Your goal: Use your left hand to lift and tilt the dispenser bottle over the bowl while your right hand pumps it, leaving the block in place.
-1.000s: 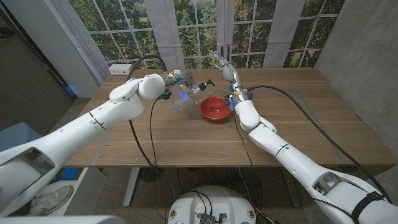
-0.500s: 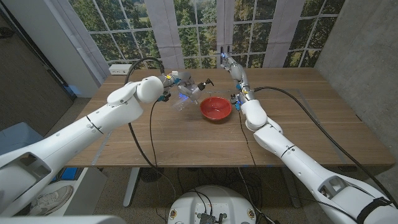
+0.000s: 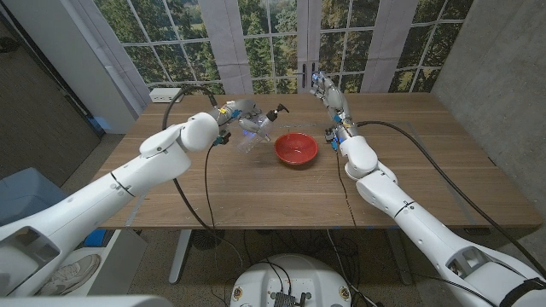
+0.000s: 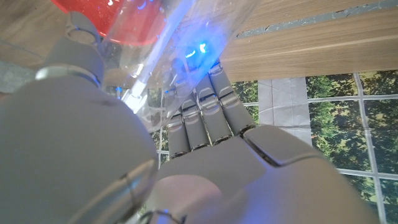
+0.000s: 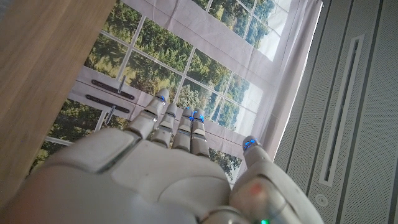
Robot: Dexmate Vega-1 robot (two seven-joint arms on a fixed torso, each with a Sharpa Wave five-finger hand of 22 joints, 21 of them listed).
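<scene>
We see the left hand point(image 3: 240, 111) grasping the clear dispenser bottle point(image 3: 258, 126), lifted off the wooden surface point(image 3: 256, 188) and tilted, its black pump head point(image 3: 279, 111) pointing toward the red bowl point(image 3: 296, 148). The bottle hangs just beside the bowl's far-left rim, not quite over its middle. From the left wrist view we find the fingers point(image 4: 205, 118) wrapped against the transparent bottle point(image 4: 180, 43), a blue glow shining through the plastic, with the bowl's red point(image 4: 112, 22) just past it.

The right hand point(image 3: 328, 92) is raised above the far side of the surface, behind and to the right of the bowl — well apart from the pump head and touching nothing. In the right wrist view its fingers point(image 5: 180, 127) reach out straight and a little apart, the thumb point(image 5: 252, 149) off to one side, with nothing between them; we read the hand as released. Behind it stand the window panes point(image 5: 186, 68) and a pale curtain point(image 5: 280, 81).

The bowl sits on the surface near its middle, toward the far side.
</scene>
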